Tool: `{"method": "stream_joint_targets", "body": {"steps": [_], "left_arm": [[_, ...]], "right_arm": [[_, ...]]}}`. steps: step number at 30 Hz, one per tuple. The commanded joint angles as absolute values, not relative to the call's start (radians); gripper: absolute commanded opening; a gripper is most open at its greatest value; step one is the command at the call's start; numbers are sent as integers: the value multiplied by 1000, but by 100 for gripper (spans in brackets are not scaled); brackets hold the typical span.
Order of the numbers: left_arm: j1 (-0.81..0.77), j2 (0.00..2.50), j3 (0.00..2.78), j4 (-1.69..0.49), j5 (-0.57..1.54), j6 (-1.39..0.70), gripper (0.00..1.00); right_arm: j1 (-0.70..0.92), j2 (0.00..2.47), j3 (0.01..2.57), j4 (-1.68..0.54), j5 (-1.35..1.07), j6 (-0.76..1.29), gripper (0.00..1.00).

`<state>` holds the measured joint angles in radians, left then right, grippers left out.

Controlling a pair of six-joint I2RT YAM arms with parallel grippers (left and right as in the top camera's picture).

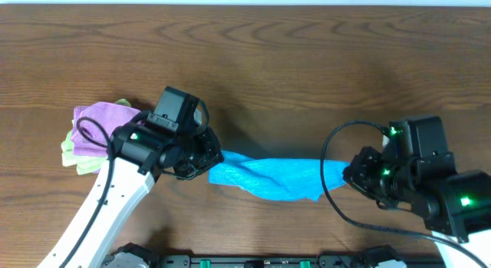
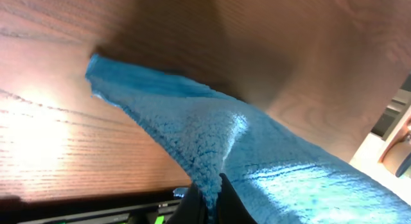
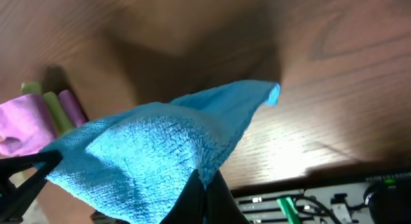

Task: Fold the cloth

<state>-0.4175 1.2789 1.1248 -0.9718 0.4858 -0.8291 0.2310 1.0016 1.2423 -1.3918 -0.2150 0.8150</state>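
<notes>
We hold the cloth (image 1: 268, 178) strung between our two arms. It lies away from the purple cloth (image 1: 103, 118), toward our right arm, and does not touch it. Our left fingers (image 1: 211, 163), the pair just beside the purple cloth, are pinched shut on one end of it. Our right fingers (image 1: 351, 174), well apart from the purple cloth, are pinched shut on the other end.

Both wrist views show the blue pile rising into the closed tips, with a loose corner hanging toward the desk (image 1: 307, 61) and a shadow beneath it.

We judge the cloth light, soft and entirely limp. It sags and bunches between the holds instead of keeping a flat sheet. The fuzzy surface should grip well and is unlikely to slip out. It may also cling to itself and drag on the wood. For a clean fold we would take it at the corners or along one edge, not by a gathered pinch, and keep it well apart from the purple cloth and the light green cloth (image 1: 73, 154) under that one.
</notes>
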Motion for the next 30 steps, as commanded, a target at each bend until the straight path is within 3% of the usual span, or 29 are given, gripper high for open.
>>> {"method": "stream_joint_targets", "body": {"steps": [1,30], "left_arm": [[-393,1314,1149,-960,462,-786,6],[-254,1640,1149,-510,470,-705,6]], "right_arm": [[239,1023,1256,-1372,-171,786,1],[315,1433,1254,-912,65,656,1]]}}
